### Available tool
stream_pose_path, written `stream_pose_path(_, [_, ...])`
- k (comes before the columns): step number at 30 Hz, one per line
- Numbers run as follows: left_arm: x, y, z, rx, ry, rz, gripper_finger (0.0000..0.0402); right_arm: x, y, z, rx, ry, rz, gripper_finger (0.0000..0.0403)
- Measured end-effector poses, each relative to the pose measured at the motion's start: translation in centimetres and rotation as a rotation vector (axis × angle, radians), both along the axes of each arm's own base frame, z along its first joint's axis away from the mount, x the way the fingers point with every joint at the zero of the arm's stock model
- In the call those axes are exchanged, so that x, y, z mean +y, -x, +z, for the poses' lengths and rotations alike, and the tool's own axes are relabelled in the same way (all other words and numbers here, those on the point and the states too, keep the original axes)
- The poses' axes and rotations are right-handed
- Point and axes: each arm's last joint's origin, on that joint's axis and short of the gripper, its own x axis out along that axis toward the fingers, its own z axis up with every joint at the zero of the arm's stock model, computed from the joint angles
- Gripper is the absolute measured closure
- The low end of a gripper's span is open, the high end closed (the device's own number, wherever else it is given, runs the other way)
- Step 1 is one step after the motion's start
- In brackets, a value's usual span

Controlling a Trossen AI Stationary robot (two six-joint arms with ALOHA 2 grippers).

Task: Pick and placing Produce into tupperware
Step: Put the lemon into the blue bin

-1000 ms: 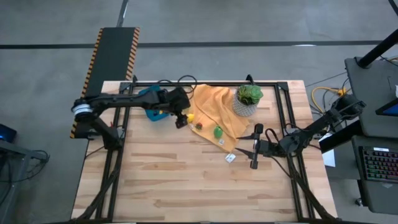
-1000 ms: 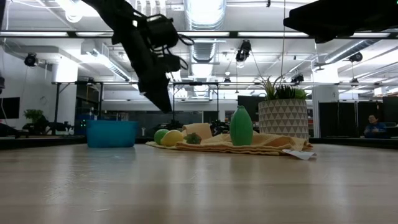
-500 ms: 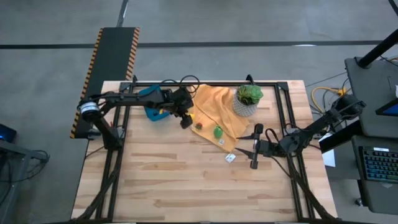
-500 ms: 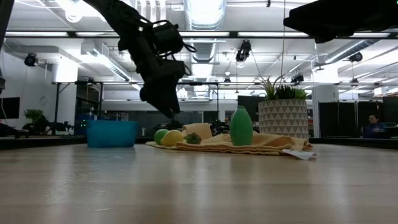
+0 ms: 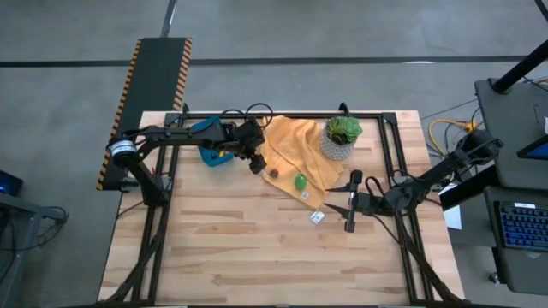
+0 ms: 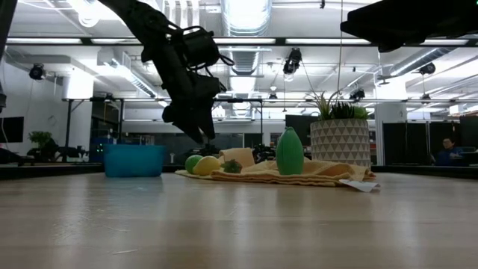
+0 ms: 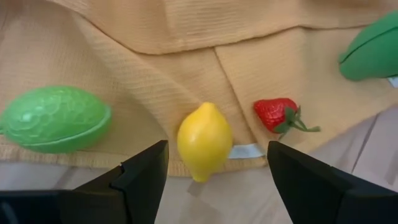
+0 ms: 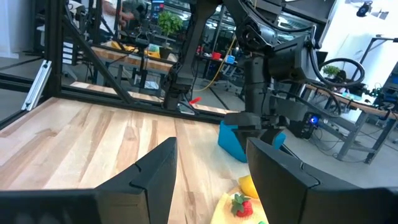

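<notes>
Looking down, the left gripper (image 5: 255, 162) has stayed at the cloth's (image 5: 295, 154) edge, ready for a pick. Low view: it hangs above the lemon (image 6: 207, 165). Left wrist: jaws wide, empty, straddling the lemon; lime (image 7: 55, 119) and strawberry (image 7: 277, 114) flank it, leaving room. Right gripper (image 5: 349, 205) waits wide beyond the cloth.

The counter (image 5: 257, 248) is pale wood planking in a black metal frame, standing on a grey concrete floor (image 5: 282, 34) crossed by a dark line. A hazard-striped black mat (image 5: 154, 64) lies beyond its corner. A desk with a keyboard (image 5: 522, 227) stands beside it. Long ceiling lights (image 6: 246, 15), ducts and black racks (image 6: 82, 127) fill the hall behind.
</notes>
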Motion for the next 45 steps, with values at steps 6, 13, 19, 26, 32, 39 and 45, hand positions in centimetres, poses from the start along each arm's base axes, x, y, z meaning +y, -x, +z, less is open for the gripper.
stream_pose_path(6, [0.1, 0.1, -0.1, 0.004, 0.027, 0.027, 0.0106, 0.0, 0.0, 0.0, 0.0, 0.0, 0.0, 0.0216])
stream_pose_path(13, [0.2, -0.2, -1.0, 0.028, 0.035, 0.016, 0.0048, 0.0, 0.0, 0.0, 0.0, 0.0, -0.001, 0.0216])
stream_pose_path(19, [0.4, -0.6, -2.3, 0.063, 0.048, 0.017, 0.0045, 0.0, 0.0, 0.0, 0.0, 0.005, -0.002, 0.0216])
stream_pose_path(26, [0.6, -1.3, -3.9, 0.105, 0.062, 0.016, 0.0045, 0.0, 0.0, 0.0, 0.001, 0.007, -0.002, 0.0216])
stream_pose_path(32, [0.8, -1.6, -3.9, 0.082, 0.05, 0.018, 0.0045, 0.0, 0.0, 0.0, 0.001, 0.007, -0.003, 0.0216])
stream_pose_path(39, [0.8, -1.8, -3.9, 0.058, 0.04, 0.018, 0.0045, 0.0, 0.0, 0.0, 0.001, 0.007, -0.004, 0.0216])
stream_pose_path(45, [0.8, -1.7, -4.0, 0.065, 0.041, 0.016, 0.0045, 0.0, 0.0, 0.0, 0.001, 0.007, -0.006, 0.0216])
